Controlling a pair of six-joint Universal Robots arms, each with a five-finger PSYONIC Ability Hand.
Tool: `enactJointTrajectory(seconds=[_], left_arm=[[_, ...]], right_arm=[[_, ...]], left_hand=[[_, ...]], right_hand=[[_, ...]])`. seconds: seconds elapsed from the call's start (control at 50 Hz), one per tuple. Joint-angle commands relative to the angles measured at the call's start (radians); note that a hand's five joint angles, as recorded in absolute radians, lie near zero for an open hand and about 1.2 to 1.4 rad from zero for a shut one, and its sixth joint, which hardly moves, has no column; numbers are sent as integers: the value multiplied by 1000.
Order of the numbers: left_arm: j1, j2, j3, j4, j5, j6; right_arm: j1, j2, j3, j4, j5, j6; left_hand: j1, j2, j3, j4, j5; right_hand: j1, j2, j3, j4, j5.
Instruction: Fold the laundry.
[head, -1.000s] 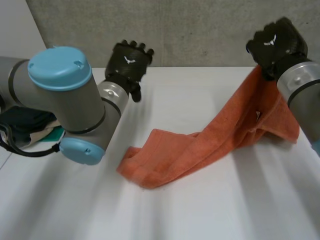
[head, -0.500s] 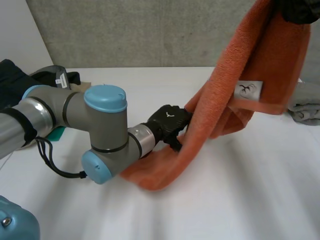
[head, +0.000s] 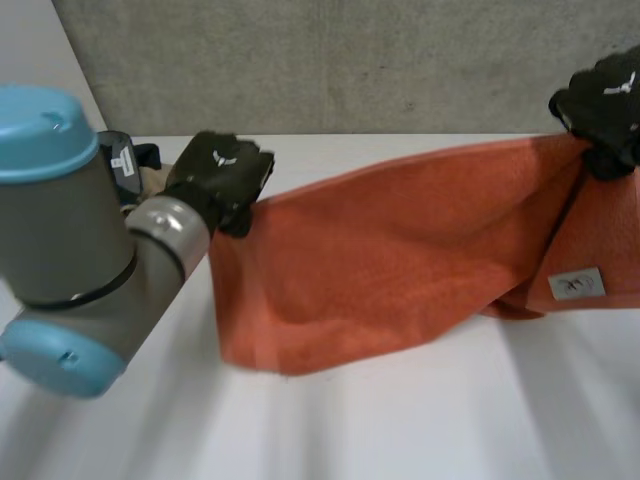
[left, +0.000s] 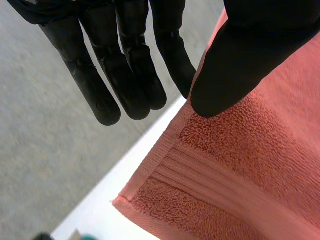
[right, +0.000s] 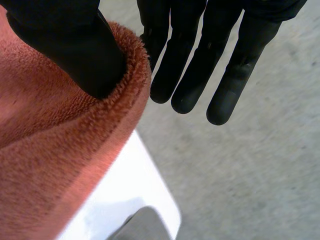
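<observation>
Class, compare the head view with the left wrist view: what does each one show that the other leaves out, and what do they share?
Head view adds: the right hand gripping the orange towel at its far end, the towel stretched between both hands over the white table, and its white label. Left wrist view adds: the thumb pressed on the towel's edge near a corner, beside the woven band. Shared: the left hand holding the towel.

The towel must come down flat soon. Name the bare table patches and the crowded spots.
Bare: the table in front of the orange towel, and a narrow strip behind it by the wall. Crowded: clothes beyond the left arm.
</observation>
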Motion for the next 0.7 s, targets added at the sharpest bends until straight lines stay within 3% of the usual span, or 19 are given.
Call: enactJointTrajectory(seconds=[0.02,0.14,0.28,0.32,0.36,0.46,0.54,0.7], left_arm=[[11,11,-171,-89,-5,82],[11,-156,-98,-91,-17,145],[10,-374,336,-47,-105,156],[16,-448,570,-12,-111,156],[16,-478,661,15,-109,156],[22,-521,1004,223,-109,167],[36,-500,1027,376,-111,176],[45,-378,814,424,-114,168]], right_arm=[[1,74,85,161,6,-112],[12,259,39,215,68,-275],[69,438,-204,66,174,-241],[83,482,-306,-50,196,-241],[89,504,-366,-147,204,-238],[104,504,-453,-657,204,-194],[115,459,-427,-883,199,-159],[150,426,-367,-813,191,-116]], left_hand=[[245,200,208,199,255],[245,200,208,199,255],[245,200,208,199,255],[245,200,208,199,255],[245,200,208,199,255],[245,200,208,199,255],[245,200,208,199,255],[245,200,208,199,255]], right_hand=[[264,210,201,197,225],[264,210,201,197,225],[264,210,201,197,225],[264,210,201,197,225],[264,210,201,197,225],[264,210,201,197,225],[264,210,201,197,225],[264,210,201,197,225]])
